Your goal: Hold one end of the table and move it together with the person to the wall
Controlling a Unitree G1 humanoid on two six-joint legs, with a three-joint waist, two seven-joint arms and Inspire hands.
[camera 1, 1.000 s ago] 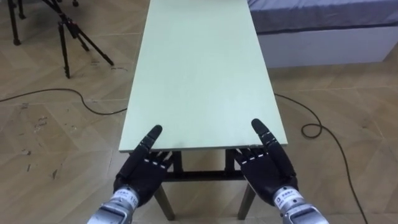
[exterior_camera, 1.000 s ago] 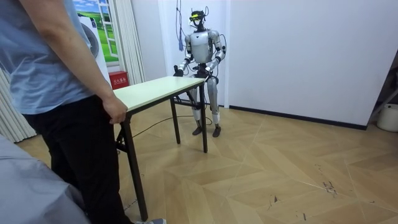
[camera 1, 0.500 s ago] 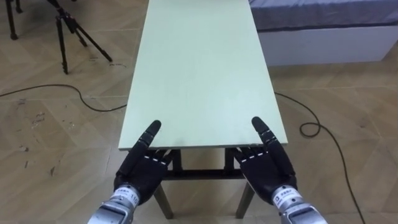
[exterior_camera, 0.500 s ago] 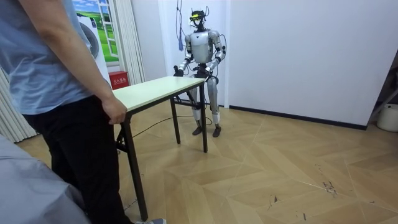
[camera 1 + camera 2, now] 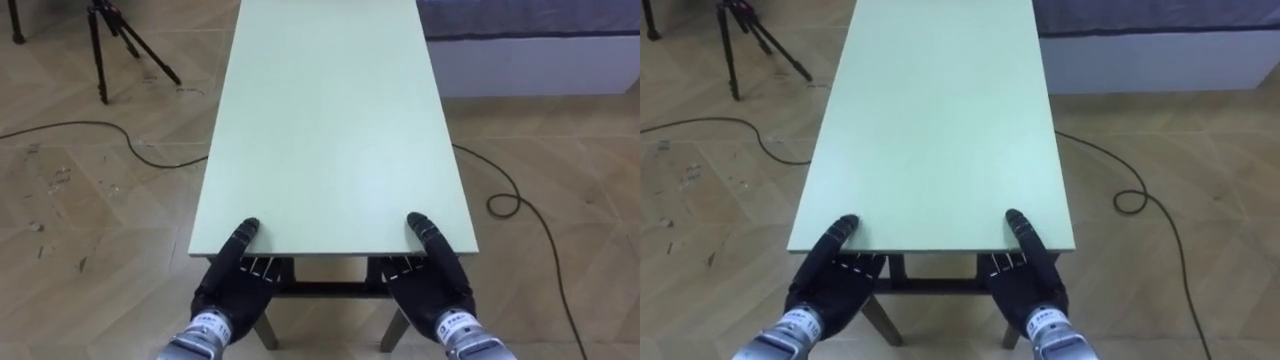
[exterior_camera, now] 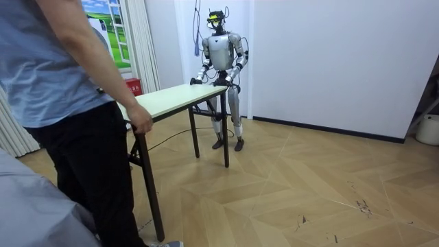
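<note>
**Robot and person holding opposite ends of a pale green table.**

Left eye view: the table runs lengthwise away from the robot over a wood floor. The left hand and right hand clasp the near short edge at its two corners, each with its thumb lying on top and its fingers tucked beneath. A tripod stands at the far left. Room view: the robot stands upright at the table's far end before a white wall. A person in the foreground holds the near corner, the person's hand closed over it. Right eye view: the same clasp at both corners.
</note>
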